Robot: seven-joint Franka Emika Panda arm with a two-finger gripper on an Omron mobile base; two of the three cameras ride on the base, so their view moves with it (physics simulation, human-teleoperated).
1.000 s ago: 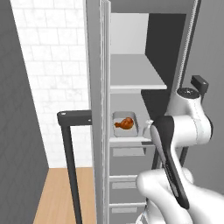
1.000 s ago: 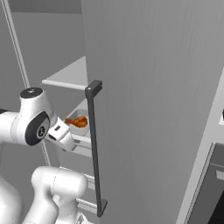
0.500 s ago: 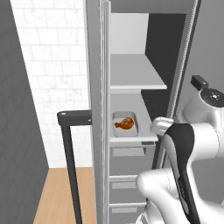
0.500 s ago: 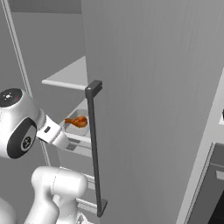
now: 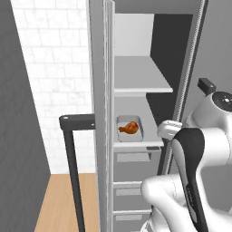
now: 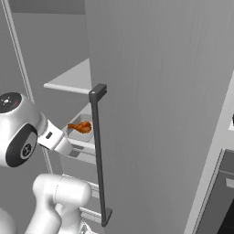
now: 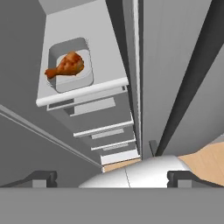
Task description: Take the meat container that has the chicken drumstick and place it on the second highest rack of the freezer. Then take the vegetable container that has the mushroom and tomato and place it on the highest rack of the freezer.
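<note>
Chicken drumstick (image 5: 128, 128), orange-brown, lies inside a shallow grey meat container (image 5: 130, 128) on a freezer rack (image 5: 138, 142), the second one down from the highest rack (image 5: 140, 86) seen in the left base view. The container sits toward the left of its rack, near the front edge, with drawers stacked below it. The freezer door (image 6: 151, 114) stands swung open, its dark vertical handle (image 6: 99, 151) at the left in the left base view. The white arm is pulled back to the right of the open compartment, apart from the container. In the hand view the gripper (image 7: 112, 177) looks toward the container from outside the freezer, its two dark fingertips spread wide, holding nothing.
</note>
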